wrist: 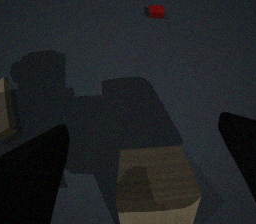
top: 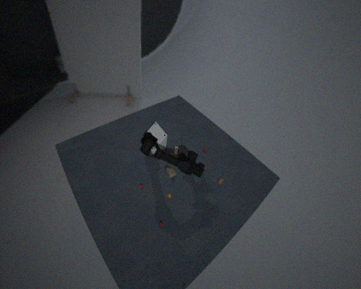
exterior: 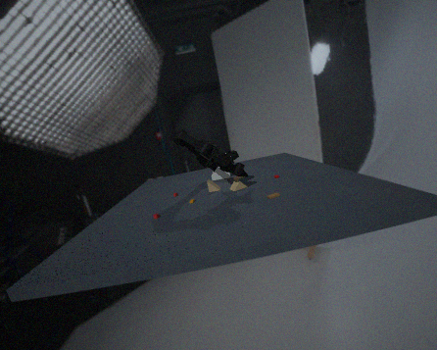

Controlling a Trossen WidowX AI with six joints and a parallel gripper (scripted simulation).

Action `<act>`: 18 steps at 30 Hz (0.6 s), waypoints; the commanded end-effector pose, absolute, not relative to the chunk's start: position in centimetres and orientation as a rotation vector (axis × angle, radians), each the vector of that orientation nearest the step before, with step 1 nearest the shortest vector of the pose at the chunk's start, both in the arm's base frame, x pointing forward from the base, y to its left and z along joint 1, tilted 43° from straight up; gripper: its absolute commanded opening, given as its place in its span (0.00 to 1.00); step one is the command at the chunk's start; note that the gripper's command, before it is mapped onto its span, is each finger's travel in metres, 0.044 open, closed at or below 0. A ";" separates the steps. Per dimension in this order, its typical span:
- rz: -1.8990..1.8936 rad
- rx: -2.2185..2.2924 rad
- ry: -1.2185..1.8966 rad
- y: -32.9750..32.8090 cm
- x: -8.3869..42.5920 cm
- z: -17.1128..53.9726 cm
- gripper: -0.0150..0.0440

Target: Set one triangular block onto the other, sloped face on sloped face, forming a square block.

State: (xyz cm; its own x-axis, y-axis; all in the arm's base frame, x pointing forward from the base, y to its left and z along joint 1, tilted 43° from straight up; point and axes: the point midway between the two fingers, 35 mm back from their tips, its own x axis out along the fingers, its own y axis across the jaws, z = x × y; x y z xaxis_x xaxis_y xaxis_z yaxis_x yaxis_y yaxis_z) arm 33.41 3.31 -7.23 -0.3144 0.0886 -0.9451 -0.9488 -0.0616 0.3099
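Note:
One triangular wooden block (top: pixel 171 172) (exterior: pixel 213 186) rests on the table left of my gripper in the exterior view. The other triangular block (exterior: pixel 238 186) (wrist: pixel 158 172) rests just under my gripper; the arm hides it in the top view. My gripper (wrist: pixel 147 126) (exterior: pixel 245 175) is open and empty. In the wrist view its fingers stand wide on either side of this block, whose wood-grained face shows low between them. Whether a finger touches it cannot be told. The two triangular blocks stand apart.
The table (top: pixel 109 174) (exterior: pixel 299 221) also bears a small wooden block (top: pixel 176 150), an orange block (top: pixel 220 181) (exterior: pixel 273 196), a yellow cube (top: pixel 169 196) (exterior: pixel 192 201) and several red cubes, one of them (wrist: pixel 156 11) in the wrist view. A white piece (top: pixel 158 133) (exterior: pixel 220 174) lies by the arm's base.

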 end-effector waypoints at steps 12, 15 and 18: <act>1.295 -1.321 1.817 8.3 32.2 -6.0 1.00; 1.022 -1.625 2.035 8.2 31.6 -7.2 1.00; 0.693 -1.997 2.069 9.2 31.9 -7.8 1.00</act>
State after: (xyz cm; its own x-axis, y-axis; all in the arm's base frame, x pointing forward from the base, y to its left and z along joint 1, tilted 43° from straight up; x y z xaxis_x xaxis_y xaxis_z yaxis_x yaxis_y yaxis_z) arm 31.57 8.33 -7.11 -0.2582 -0.7362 -0.6255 -0.9511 0.0802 0.2982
